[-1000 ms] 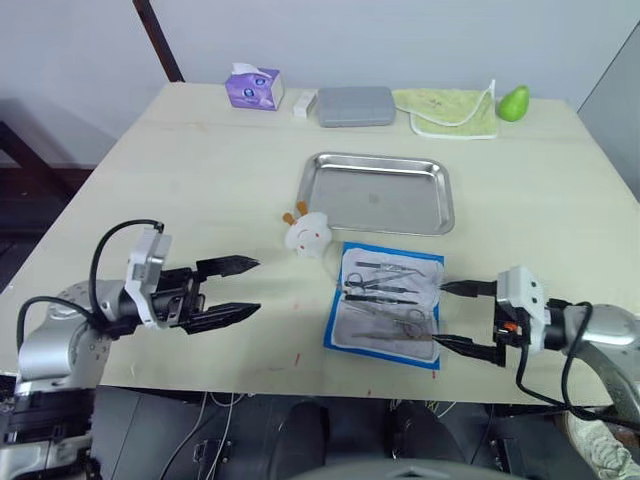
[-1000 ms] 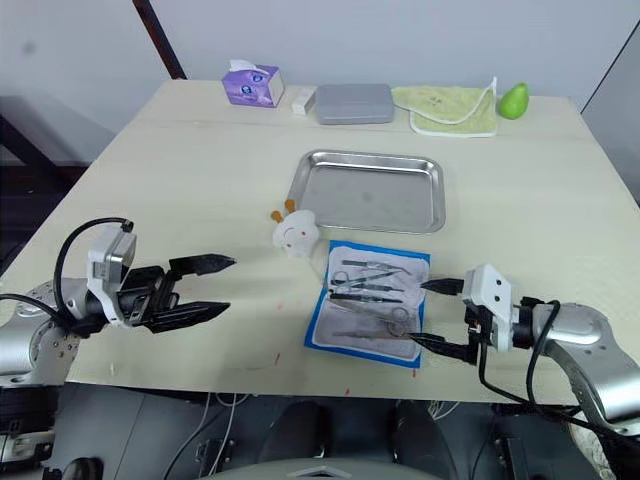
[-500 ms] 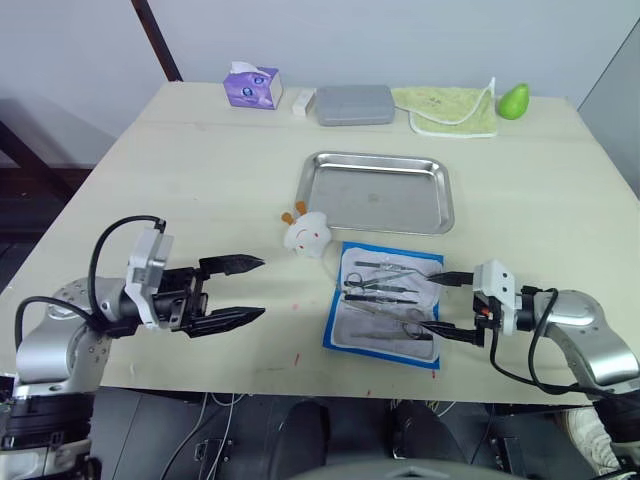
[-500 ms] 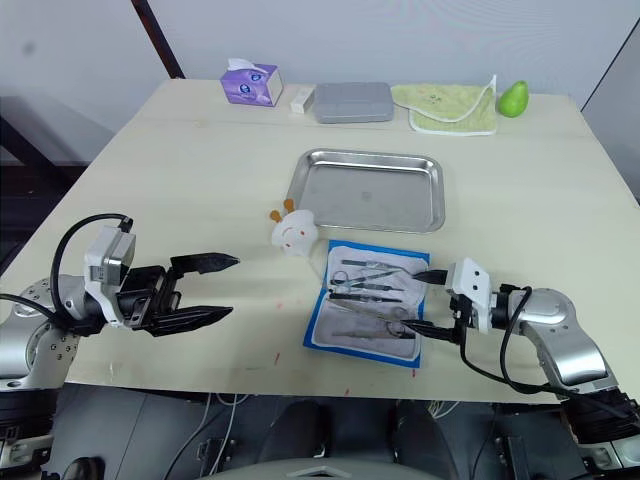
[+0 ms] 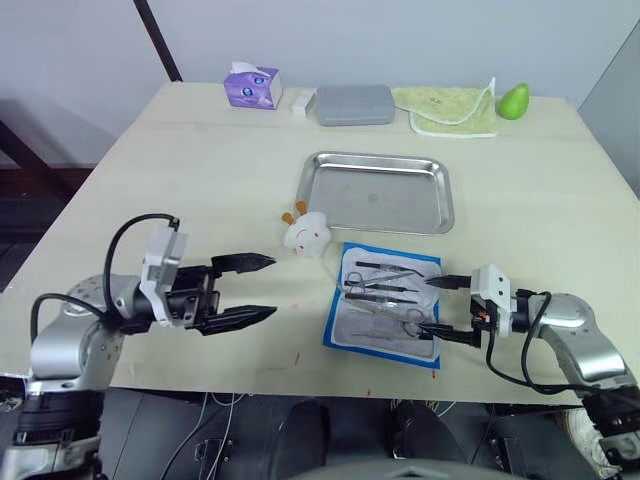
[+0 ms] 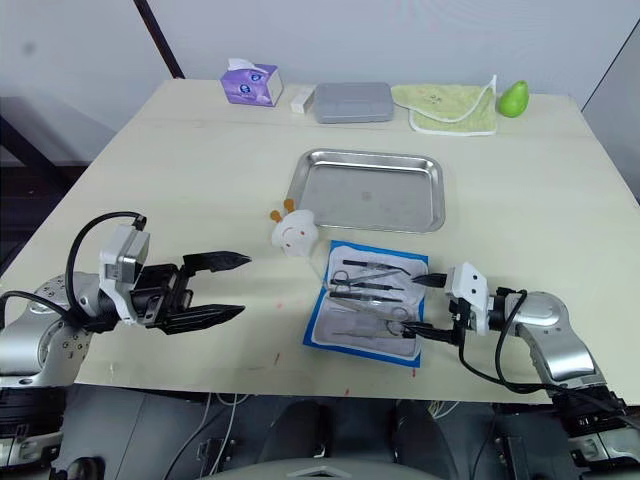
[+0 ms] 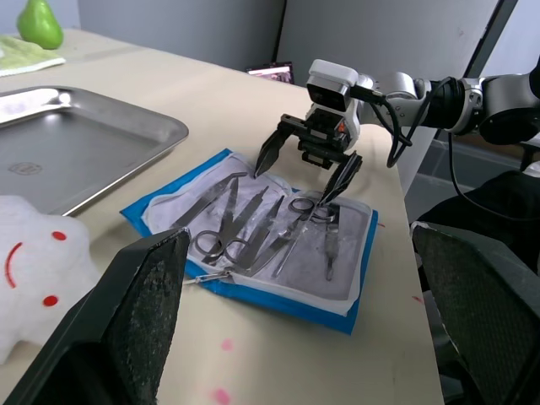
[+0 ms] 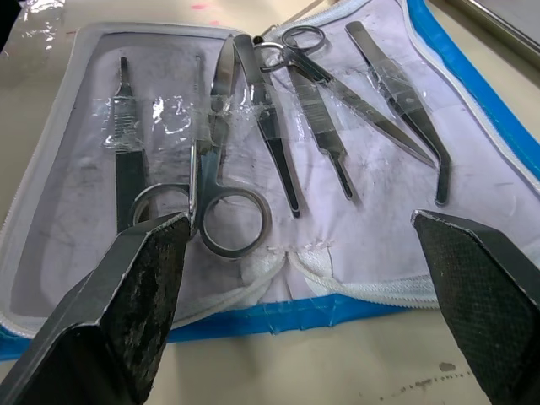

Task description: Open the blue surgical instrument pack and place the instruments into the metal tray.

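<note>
The blue surgical instrument pack (image 5: pixel 342 318) lies unzipped and flat near the table's front edge, pale lining up. Several instruments (image 8: pixel 253 126), scissors, forceps and tweezers, rest in its clear pockets. My right gripper (image 5: pixel 426 305) is open at the pack's right edge, with its fingertips (image 8: pixel 135 329) low over the lining and nothing between them. The metal tray (image 5: pixel 376 192) sits just behind the pack with nothing in it. My left gripper (image 5: pixel 272 288) stands open over bare table to the pack's left, apart from it.
A white smiley toy (image 5: pixel 308 233) sits between the tray and my left gripper. Along the back edge are a purple tissue box (image 5: pixel 252 87), a grey case (image 5: pixel 355 105), a green cloth (image 5: pixel 445 108) and a green pear (image 5: pixel 513 101).
My right gripper has moved left from beside the pack until its fingertips reach over the pack's right edge. My left gripper has edged slightly right.
</note>
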Action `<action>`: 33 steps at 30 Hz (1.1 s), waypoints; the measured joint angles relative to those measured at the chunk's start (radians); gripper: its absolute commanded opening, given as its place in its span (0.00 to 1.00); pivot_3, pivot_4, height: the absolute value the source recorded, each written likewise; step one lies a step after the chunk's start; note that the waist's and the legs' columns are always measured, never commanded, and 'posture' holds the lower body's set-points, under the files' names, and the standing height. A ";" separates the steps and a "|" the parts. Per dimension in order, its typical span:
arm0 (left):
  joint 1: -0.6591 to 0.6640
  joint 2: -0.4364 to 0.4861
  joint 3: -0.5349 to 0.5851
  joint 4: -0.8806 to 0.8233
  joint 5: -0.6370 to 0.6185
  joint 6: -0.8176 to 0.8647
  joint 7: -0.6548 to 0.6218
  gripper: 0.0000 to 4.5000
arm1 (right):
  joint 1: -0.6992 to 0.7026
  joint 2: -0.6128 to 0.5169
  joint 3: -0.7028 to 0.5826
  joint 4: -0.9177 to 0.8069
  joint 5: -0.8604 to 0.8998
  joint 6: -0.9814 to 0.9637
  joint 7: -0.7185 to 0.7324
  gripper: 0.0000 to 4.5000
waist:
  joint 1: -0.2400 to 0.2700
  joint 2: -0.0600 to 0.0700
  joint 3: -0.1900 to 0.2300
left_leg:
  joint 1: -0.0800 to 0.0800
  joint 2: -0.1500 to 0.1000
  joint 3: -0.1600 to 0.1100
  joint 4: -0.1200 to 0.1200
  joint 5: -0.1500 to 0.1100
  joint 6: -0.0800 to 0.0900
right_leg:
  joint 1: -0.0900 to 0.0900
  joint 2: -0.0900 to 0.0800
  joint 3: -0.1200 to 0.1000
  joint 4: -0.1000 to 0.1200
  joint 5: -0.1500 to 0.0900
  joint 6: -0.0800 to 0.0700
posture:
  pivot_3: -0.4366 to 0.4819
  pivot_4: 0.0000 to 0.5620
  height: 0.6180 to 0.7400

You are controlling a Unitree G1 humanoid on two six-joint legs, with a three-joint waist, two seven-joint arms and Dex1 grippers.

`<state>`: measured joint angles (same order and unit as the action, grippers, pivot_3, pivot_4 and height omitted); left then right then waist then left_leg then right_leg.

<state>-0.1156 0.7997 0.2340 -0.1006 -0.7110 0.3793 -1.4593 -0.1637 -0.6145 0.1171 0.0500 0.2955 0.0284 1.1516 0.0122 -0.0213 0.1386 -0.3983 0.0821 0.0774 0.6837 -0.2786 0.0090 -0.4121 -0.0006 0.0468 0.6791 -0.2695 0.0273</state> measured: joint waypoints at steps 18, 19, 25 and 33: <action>-0.157 -0.052 -0.179 0.048 0.133 -0.013 0.066 1.00 | -0.099 0.045 0.026 0.218 -0.007 -0.135 0.123 0.98 | 0.002 -0.001 0.000 | 0.002 0.000 0.000 0.000 0.000 0.000 | 0.002 0.000 0.000 0.000 0.000 0.000 | 0.48 0.27 1.00; -0.179 -0.058 -0.197 0.052 0.144 -0.009 0.075 1.00 | -0.101 0.046 0.026 0.227 -0.007 -0.143 0.126 0.98 | 0.002 -0.001 -0.001 | 0.002 0.000 0.000 0.000 0.000 0.000 | 0.002 0.000 0.000 0.000 0.000 0.000 | 0.48 0.27 1.00; -0.390 -0.088 -0.355 0.138 0.338 0.023 0.202 0.94 | -0.113 0.052 0.028 0.251 -0.007 -0.159 0.128 0.99 | 0.001 -0.001 -0.001 | 0.002 -0.001 0.000 0.001 0.000 0.000 | 0.002 0.001 0.001 0.000 0.000 0.000 | 0.48 0.27 1.00; -0.550 -0.192 -0.491 0.312 0.426 -0.013 0.137 0.56 | -0.094 0.051 0.022 0.216 -0.008 -0.141 0.107 1.00 | 0.000 -0.001 -0.001 | 0.002 -0.001 0.000 0.001 0.000 0.000 | 0.002 0.001 0.001 0.000 0.000 0.000 | 0.48 0.27 1.00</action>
<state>-0.6656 0.6073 -0.2565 0.2112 -0.2847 0.3663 -1.3224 -0.2572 -0.5635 0.1393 0.2665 0.2878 -0.1123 1.2583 0.0120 -0.0220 0.1378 -0.3965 0.0814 0.0772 0.6844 -0.2785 0.0090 -0.4100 0.0006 0.0478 0.6793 -0.2692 0.0275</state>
